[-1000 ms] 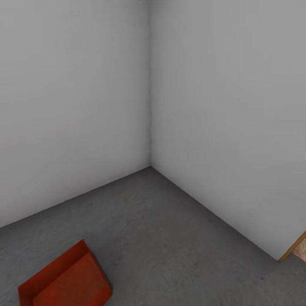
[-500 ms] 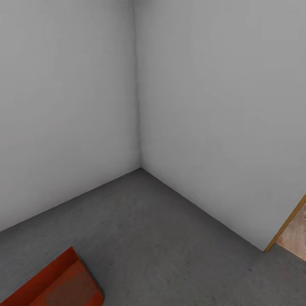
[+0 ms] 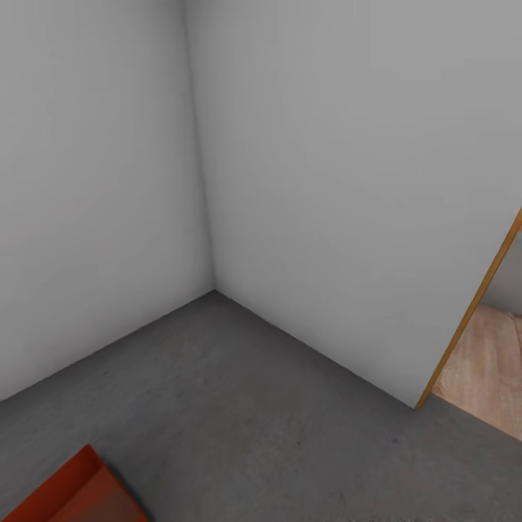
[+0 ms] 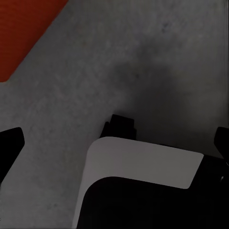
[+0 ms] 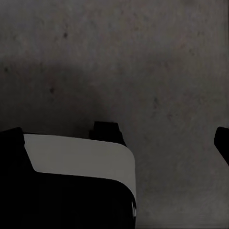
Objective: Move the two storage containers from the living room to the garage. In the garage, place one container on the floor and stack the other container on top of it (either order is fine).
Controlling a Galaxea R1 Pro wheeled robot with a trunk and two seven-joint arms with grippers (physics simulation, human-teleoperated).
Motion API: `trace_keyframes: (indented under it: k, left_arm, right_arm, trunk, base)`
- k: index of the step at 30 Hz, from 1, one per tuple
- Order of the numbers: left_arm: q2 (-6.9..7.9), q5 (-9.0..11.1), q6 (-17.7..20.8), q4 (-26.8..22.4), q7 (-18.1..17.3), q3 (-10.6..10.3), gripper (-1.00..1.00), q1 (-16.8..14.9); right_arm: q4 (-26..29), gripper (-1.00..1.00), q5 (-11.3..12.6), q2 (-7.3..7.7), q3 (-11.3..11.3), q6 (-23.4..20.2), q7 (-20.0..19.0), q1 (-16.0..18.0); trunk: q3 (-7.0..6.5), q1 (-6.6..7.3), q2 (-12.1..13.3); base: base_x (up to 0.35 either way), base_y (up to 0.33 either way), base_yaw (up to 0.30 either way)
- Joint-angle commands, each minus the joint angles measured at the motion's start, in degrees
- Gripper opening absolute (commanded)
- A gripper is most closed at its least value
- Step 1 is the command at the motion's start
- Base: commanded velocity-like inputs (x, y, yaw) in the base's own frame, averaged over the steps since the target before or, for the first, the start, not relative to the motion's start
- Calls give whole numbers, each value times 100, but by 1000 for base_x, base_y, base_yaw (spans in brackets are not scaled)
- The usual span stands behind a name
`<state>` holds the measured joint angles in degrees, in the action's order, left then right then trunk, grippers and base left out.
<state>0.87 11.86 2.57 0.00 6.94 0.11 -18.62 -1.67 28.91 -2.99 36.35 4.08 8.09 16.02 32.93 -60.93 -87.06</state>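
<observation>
One orange-red storage container [image 3: 69, 494] lies on the dark grey concrete floor [image 3: 254, 406] of the garage, cut off by the lower left corner of the head view. A corner of this container [image 4: 24, 28] also shows in the left wrist view. My left gripper [image 4: 114, 143] hangs open above the floor, its black fingertips [image 4: 9, 143] wide apart with nothing between them. My right gripper [image 5: 117, 138] is open too, over bare concrete, one dark fingertip [image 5: 223, 140] at the picture's edge. The second container is out of view.
Two plain white-grey walls meet in a corner [image 3: 210, 283] ahead. At the right a wood-trimmed wall edge [image 3: 471, 312] frames an opening onto light wood-plank flooring [image 3: 486, 370]. My own white and black body [image 4: 143, 167] shows below the wrists.
The head camera has swung to the right: the wall corner and container slid left in the picture, and more of the doorway with plank flooring came into view.
</observation>
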Motion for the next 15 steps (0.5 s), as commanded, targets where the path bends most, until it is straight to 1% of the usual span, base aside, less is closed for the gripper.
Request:
trace_keyframes:
  k: [1, 6, 15]
  left_arm:
    - [1, 33, 15, 0, 9, -2, 100, -2]
    - [1, 32, 15, 0, 9, -2, 100, -1]
    - [1, 31, 15, 0, 9, -2, 100, -2]
  right_arm:
    - [-18, 100, 54, -4, 47, 27, -34, 7]
    - [-18, 100, 54, -1, 47, 24, -131, 7]
    - [-18, 100, 54, -4, 47, 21, -142, 7]
  trunk:
    - [5, 0, -3]
    - [5, 0, -3]
    - [5, 0, -3]
  base:
    - [0, 0, -285]
    - [0, 0, -286]
    - [0, 0, -287]
